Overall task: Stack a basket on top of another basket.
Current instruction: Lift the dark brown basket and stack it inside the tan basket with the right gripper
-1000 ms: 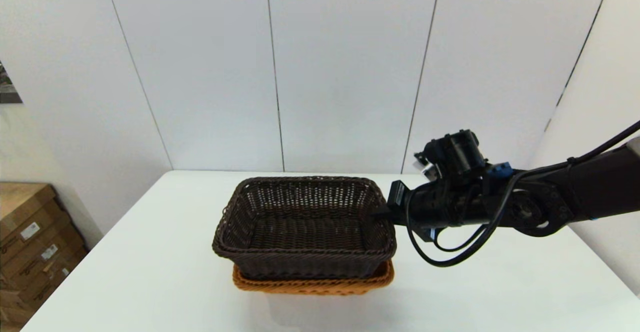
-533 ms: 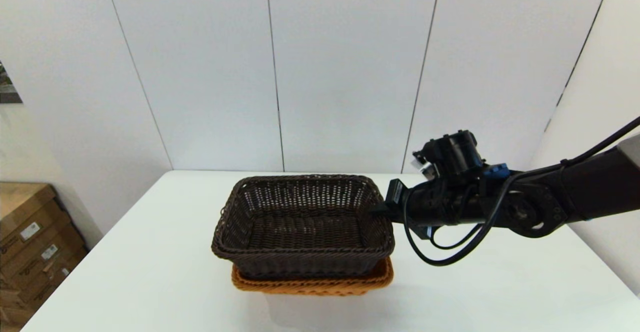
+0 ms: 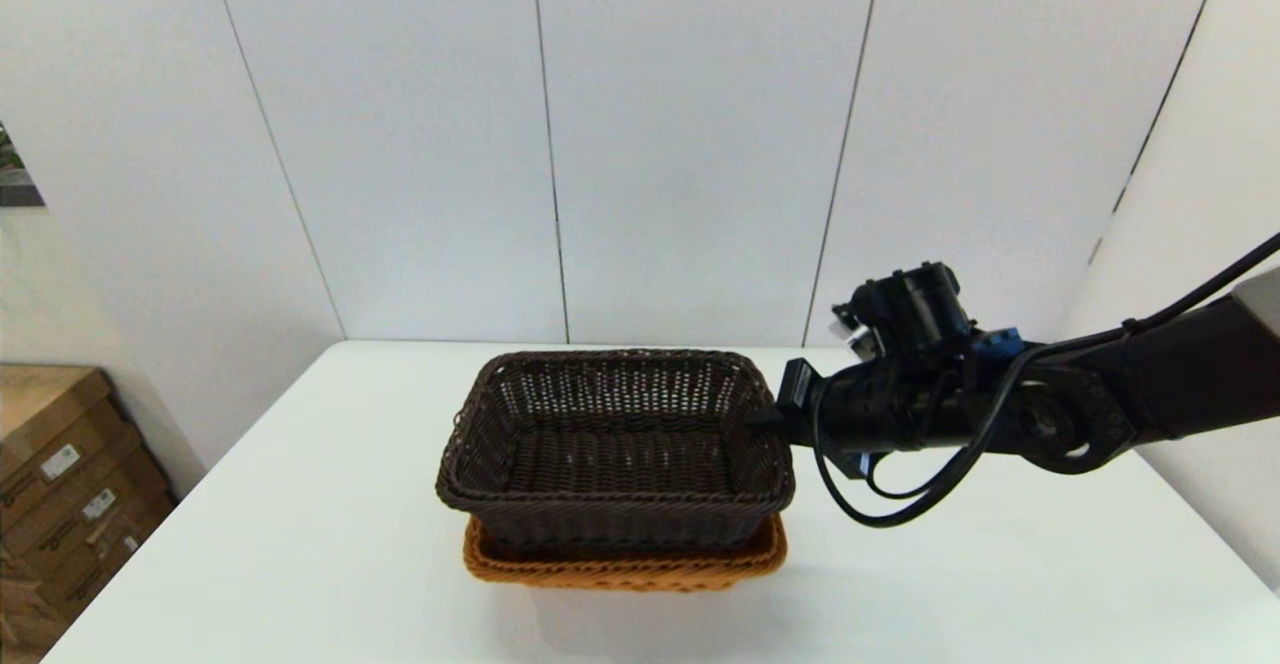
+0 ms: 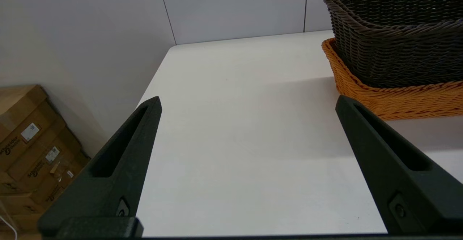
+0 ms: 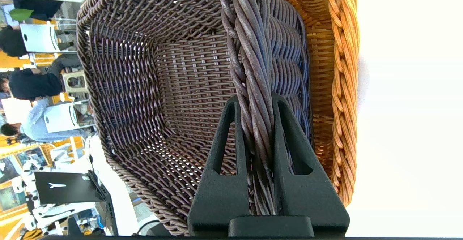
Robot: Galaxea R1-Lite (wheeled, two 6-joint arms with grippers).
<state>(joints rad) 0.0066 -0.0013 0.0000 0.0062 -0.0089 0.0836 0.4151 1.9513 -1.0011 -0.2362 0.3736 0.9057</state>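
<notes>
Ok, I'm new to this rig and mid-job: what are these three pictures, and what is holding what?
They are three camera views of one two-armed robot at a white table. The wide picture comes from the head camera, looking down at the table. The other two come from cameras on each wrist, so the black prongs at the bottom are that arm's own pincer.

On the table sits the orange-tan basket, with the dark brown basket lowered into it, its rim above the orange one.

The right pincer reaches in from the right side and is shut on the dark basket's braided rim, which runs between its two prongs. The left pincer is open, holds nothing, and is held up off the table near the table's left part, off to the side of the baskets.

Cardboard boxes stand on the floor beside the table.
</notes>
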